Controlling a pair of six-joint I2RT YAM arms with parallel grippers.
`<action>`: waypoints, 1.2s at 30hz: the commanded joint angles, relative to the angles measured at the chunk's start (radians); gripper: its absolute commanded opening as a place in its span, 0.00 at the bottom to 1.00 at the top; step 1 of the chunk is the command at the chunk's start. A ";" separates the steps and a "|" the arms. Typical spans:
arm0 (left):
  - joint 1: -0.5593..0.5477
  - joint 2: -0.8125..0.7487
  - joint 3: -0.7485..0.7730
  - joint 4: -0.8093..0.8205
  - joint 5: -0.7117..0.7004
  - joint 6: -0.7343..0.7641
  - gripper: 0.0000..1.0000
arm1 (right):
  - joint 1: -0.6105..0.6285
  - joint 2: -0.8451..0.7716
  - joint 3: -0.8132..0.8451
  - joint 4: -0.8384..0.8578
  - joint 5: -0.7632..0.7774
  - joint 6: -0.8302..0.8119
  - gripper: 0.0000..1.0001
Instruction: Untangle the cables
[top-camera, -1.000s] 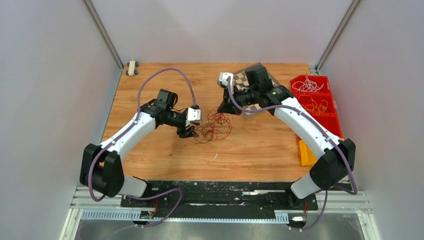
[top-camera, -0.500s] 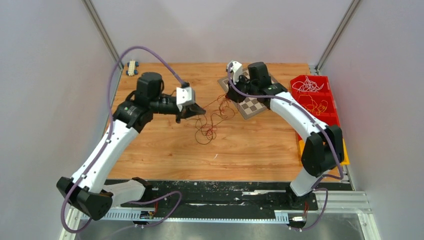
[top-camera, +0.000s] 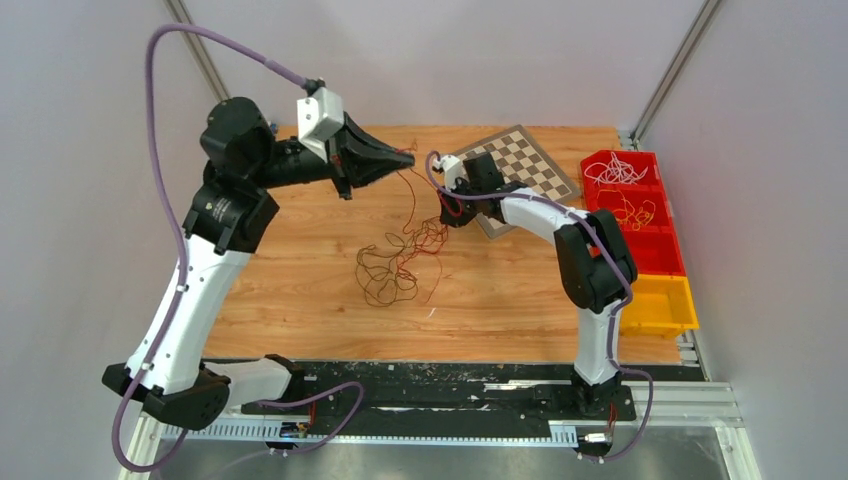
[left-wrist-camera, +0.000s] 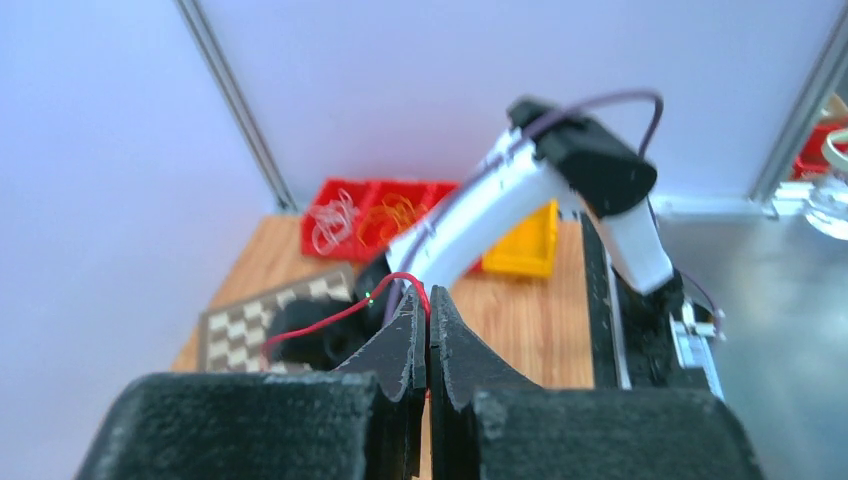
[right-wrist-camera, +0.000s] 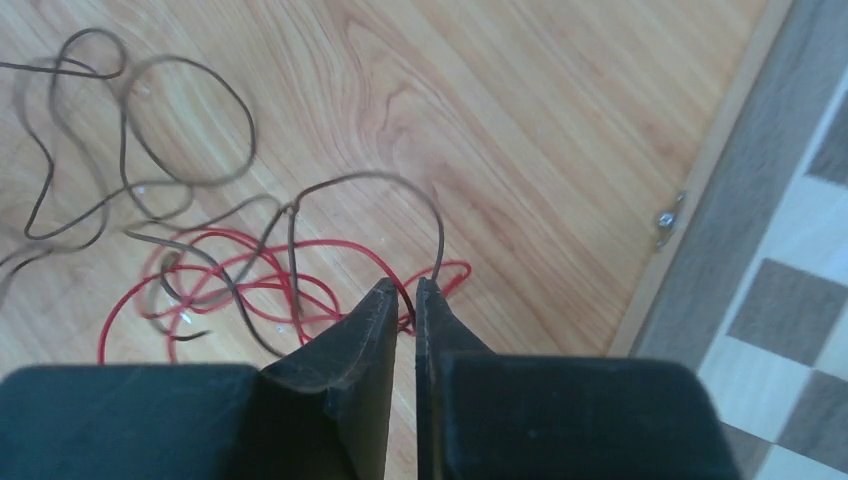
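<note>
The cables (top-camera: 395, 262) lie as a loose heap of thin red and dark brown loops on the wooden table. My left gripper (top-camera: 405, 155) is raised high above the table's far side, shut on a red cable (left-wrist-camera: 330, 315) at its tips (left-wrist-camera: 428, 292). That strand hangs down to the heap. My right gripper (top-camera: 447, 208) sits low beside the chessboard's left corner. In its wrist view the jaws (right-wrist-camera: 405, 285) stand a narrow gap apart. A brown cable (right-wrist-camera: 372, 177) arches down to their tips, and red loops (right-wrist-camera: 240, 270) lie on the wood just beyond.
A chessboard mat (top-camera: 530, 160) lies at the back right of the table. Red bins (top-camera: 625, 185) holding more wires and a yellow bin (top-camera: 655, 305) line the right edge. Grey walls close in both sides.
My left gripper shut on the red cable and rose up and back, stretching the tangle out. My right gripper sank beside the chessboard and its jaws parted slightly.
</note>
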 joint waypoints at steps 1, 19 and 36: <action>0.032 0.011 0.144 0.152 -0.063 -0.147 0.00 | 0.004 0.030 -0.012 0.039 0.058 -0.007 0.10; 0.089 0.128 0.312 0.172 -0.476 -0.158 0.00 | -0.187 -0.240 0.141 -0.313 -0.363 -0.101 0.86; 0.088 0.182 0.269 0.211 -0.507 -0.323 0.00 | 0.169 -0.308 0.021 0.386 -0.230 0.242 0.97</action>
